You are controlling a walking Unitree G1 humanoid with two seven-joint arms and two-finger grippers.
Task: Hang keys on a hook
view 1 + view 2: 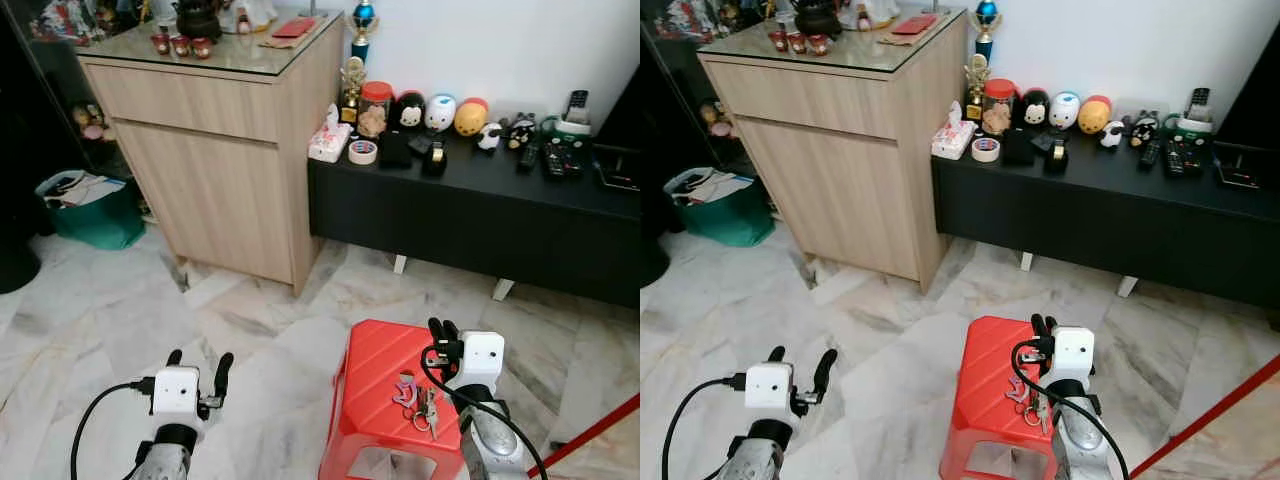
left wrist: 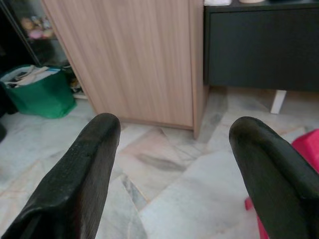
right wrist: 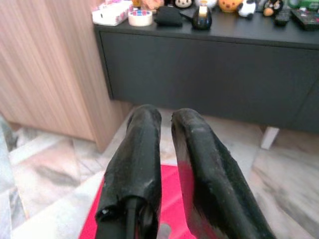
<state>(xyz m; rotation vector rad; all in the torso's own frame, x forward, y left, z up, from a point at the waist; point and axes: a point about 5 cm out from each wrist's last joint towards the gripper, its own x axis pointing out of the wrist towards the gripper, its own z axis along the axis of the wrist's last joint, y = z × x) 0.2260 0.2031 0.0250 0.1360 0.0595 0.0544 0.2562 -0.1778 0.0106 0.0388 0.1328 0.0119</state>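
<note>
Marble floor [image 1: 100, 330] on the left; left gripper [image 1: 197, 372] hung low over it, fingers spread wide, holding nothing. Red stool [image 1: 375, 375] to its right carried the keys [image 1: 420, 400] near the top's right edge, untouched. Right gripper [image 1: 441, 331] hovered just beside them above that edge, fingers pressed nearly together, empty. Risk judged: reaching down with fingers this close could nudge the bunch off the edge. No hook could be made out, so a search would follow.

left end effector [image 1: 197, 368] spread, right end effector [image 1: 441, 331] closed
</note>
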